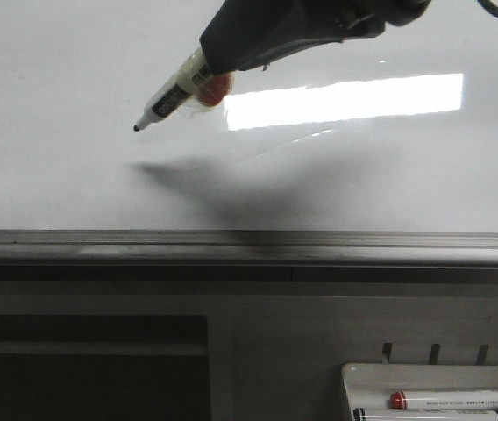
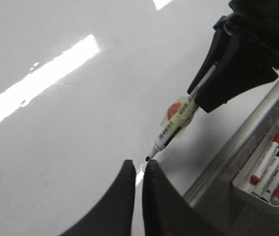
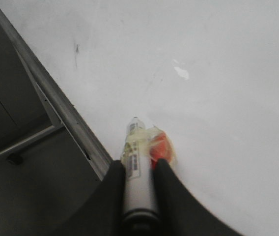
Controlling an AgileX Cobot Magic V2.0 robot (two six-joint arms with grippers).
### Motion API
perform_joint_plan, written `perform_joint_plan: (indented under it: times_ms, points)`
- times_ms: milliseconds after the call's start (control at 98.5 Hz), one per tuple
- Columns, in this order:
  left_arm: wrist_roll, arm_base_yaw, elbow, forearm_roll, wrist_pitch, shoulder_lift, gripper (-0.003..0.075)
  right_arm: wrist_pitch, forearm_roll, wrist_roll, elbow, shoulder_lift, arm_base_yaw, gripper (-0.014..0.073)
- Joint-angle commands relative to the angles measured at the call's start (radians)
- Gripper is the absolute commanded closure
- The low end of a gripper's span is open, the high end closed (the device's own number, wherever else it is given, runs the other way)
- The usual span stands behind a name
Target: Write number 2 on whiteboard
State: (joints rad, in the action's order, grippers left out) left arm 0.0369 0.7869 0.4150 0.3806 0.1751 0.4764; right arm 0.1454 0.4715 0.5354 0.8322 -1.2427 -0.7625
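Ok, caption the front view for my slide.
Right pincer holds a marker with its tip poised over the blank whiteboard, nothing written yet.

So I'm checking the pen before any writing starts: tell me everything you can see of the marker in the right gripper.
The marker is a slim white pen with a printed label, a black collar and a fine dark tip, uncapped. Yellowish tape and an orange-red patch wrap its barrel. The right gripper clamps the barrel between its dark fingers. It slants down toward the whiteboard; the tip looks near or at the surface, contact unclear. No ink line shows there.
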Motion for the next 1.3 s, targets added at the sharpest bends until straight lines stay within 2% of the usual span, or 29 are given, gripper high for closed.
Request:
perform_joint_plan:
  times_ms: [0,122,264,437,528,619,752,894,1056,1290]
  points:
    - [0.029,-0.027,0.038,-0.022,-0.072,-0.004,0.0741,-0.089,-0.036,0.007,0.059,-0.018,0.015,0.0657]
    - [0.029,-0.040,0.038,-0.026,-0.079,-0.004,0.0741,-0.127,-0.051,0.007,0.091,-0.049,0.050,0.0657]
    - [0.029,-0.040,0.038,-0.031,-0.079,-0.004,0.0741,-0.133,-0.059,0.007,0.102,-0.041,0.142,0.0657]
    - [0.029,-0.040,0.038,-0.033,-0.079,-0.004,0.0741,-0.018,-0.059,0.007,0.072,0.046,0.214,0.0654]
    - [0.029,-0.040,0.038,-0.033,-0.079,-0.004,0.0741,0.052,-0.059,0.002,0.021,0.092,0.217,0.0654]
    - [0.029,-0.040,0.038,-0.033,-0.079,-0.004,0.0741,0.064,-0.043,-0.010,-0.043,0.107,0.194,0.0654]
    - [0.029,-0.040,0.038,-0.033,-0.079,-0.004,0.0741,0.003,-0.040,-0.010,-0.067,0.054,0.112,0.0654]
    - [0.029,-0.040,0.038,-0.033,-0.079,-0.004,0.0741,-0.077,-0.040,-0.010,-0.019,-0.046,0.037,0.0654]
    - [0.027,-0.040,0.038,-0.033,-0.077,-0.004,0.0741,-0.062,-0.040,-0.010,0.011,-0.065,0.058,0.0654]
    - [0.027,-0.040,0.038,-0.022,-0.077,-0.004,0.0741,-0.011,-0.039,-0.022,-0.131,0.069,0.180,0.0654]
